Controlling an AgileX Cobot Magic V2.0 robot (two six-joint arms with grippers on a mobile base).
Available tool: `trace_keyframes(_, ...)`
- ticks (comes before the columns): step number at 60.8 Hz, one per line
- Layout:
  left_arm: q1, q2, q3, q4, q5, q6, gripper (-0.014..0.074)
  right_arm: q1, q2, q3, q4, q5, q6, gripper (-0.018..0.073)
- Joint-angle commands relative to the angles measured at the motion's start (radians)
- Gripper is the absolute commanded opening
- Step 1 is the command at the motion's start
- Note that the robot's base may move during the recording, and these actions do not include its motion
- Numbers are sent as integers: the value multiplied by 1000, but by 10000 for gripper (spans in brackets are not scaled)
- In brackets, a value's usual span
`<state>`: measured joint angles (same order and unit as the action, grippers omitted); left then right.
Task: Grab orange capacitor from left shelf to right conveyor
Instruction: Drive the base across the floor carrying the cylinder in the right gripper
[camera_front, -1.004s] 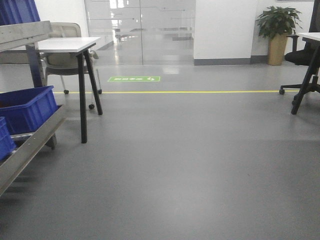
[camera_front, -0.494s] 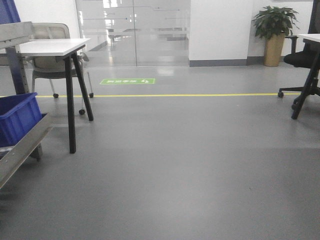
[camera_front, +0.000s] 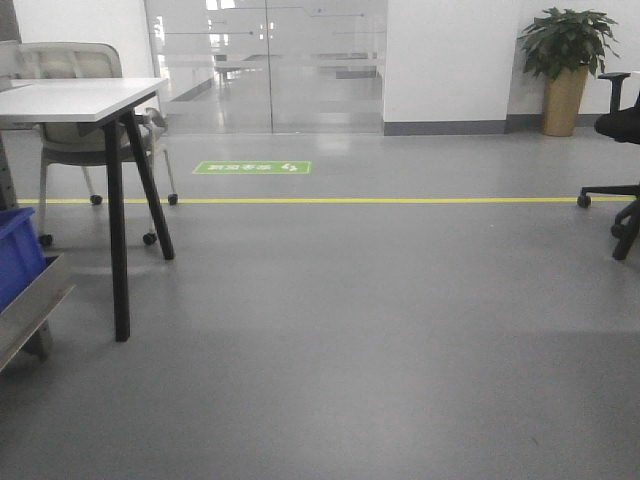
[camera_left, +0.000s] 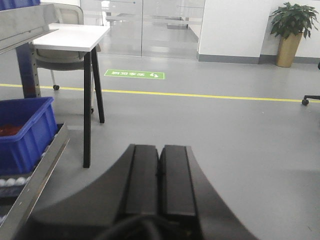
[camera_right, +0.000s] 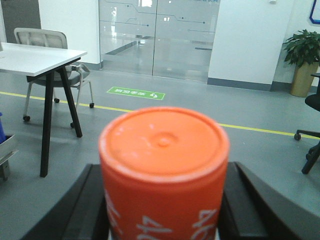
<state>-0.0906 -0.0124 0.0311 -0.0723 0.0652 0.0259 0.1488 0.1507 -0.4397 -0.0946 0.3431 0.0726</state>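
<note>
In the right wrist view the orange capacitor (camera_right: 164, 165) fills the foreground, flat top up, with white print on its side. My right gripper (camera_right: 165, 172) is shut on it, a black finger (camera_right: 87, 205) on each flank. My left gripper (camera_left: 160, 148) is shut with nothing in it, its pads pressed together above the grey floor. The left shelf (camera_left: 42, 167) shows as a steel ledge with a blue bin (camera_left: 25, 130) at the left edge, and as a sliver (camera_front: 30, 310) in the front view. The right conveyor is out of view.
A white table with black legs (camera_front: 115, 250) and a wheeled chair (camera_front: 70, 130) stand left of centre. A yellow floor line (camera_front: 350, 200) and green floor sign (camera_front: 252, 167) lie ahead, glass doors (camera_front: 270, 65) behind. A potted plant (camera_front: 565, 60) and black office chair (camera_front: 620, 170) are at the right.
The front view has moved forward past the shelf: the blue bins and steel ledge slid off toward the left edge, and the table drifted left.
</note>
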Motion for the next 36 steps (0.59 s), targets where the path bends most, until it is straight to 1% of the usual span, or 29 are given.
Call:
trace_keyframes(1,0,-9,-5,-2,-90,-1,-127,-6,11,-28,-13,-92,-5,88)
trace_keyframes(36,0,-11,-5,-2,-90,-1,-127,-6,11,-28,-13,-92,-5,88)
